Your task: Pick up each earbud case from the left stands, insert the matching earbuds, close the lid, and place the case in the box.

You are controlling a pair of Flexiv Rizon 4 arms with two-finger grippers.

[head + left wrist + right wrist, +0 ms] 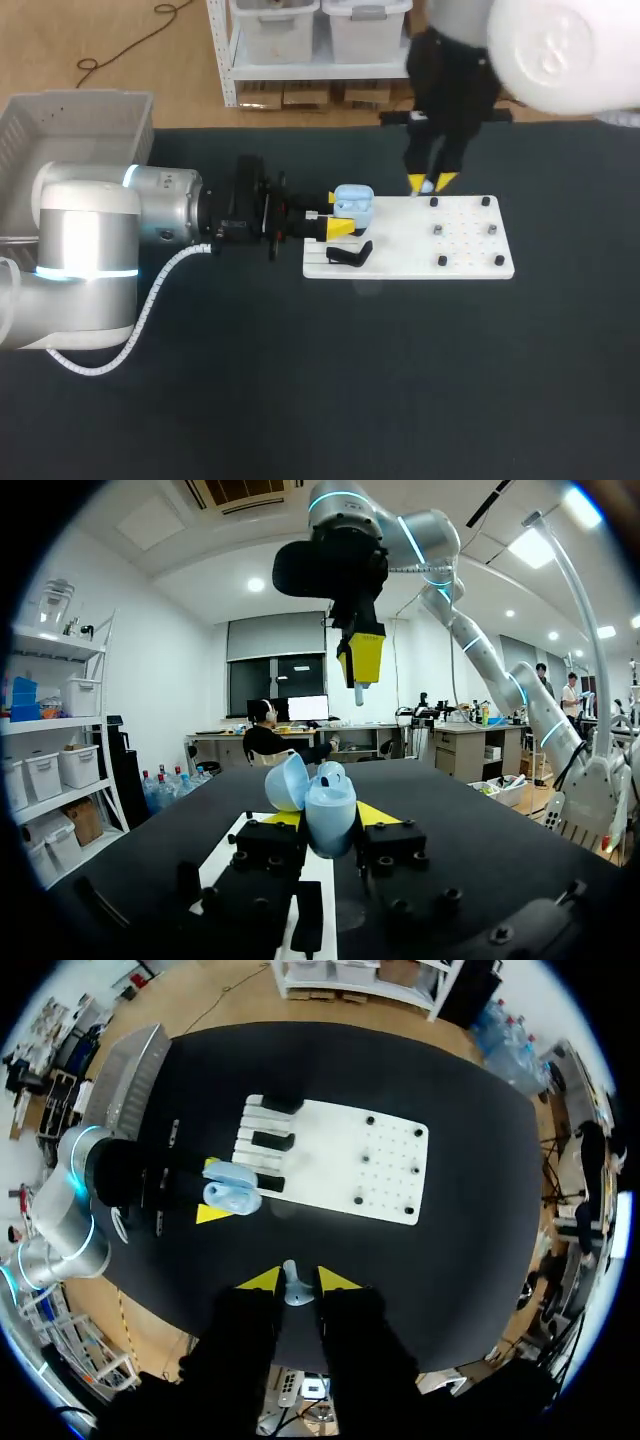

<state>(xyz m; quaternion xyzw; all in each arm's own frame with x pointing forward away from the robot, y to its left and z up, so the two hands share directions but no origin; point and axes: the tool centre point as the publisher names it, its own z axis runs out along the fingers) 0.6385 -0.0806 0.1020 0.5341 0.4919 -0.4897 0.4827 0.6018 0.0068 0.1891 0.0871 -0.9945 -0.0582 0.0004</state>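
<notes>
**Inspector:** State of the tools?

**Assessor:** The left tool (338,228) is clenched on the pale blue rounded plastic earbud case (352,200), with one yellow tip on each flank. The case is off its stand and held over the left end of the white perforated plastic board (470,245). Its lid is hinged open and leans to one side. The right tool (432,182) is clamped on a small pale earbud (290,1286), stem pointing down, above and beyond the case and apart from it.

**Inspector:** Step in hand?

**Assessor:** In my judgement, inserting that earbud into the open case. Closing the lid and boxing the case are not yet done.

**Inspector:** What does a sound insertion need?

**Assessor:** The right tool should bring the earbud squarely over its matching well and descend straight, keeping clear of the raised lid. The left tool should hold the case level and firm so it does not twist under the push. The earbud should be let go only once it is seated. I cannot tell whether either well is already occupied.

**Inspector:** Surroundings?

**Assessor:** A black angled stand (350,255) sits on the board just beside the left tool's fingers. Small dark pegs (442,261) stand on the board's right half. The pale grey plastic box (75,130) rests at the far left of the black desk (300,380), well apart from the case.

**Inspector:** Obstructions?

**Assessor:** The yellow tips flank the case closely, so the way in is narrow. The stand could be knocked if the case dips.
</notes>
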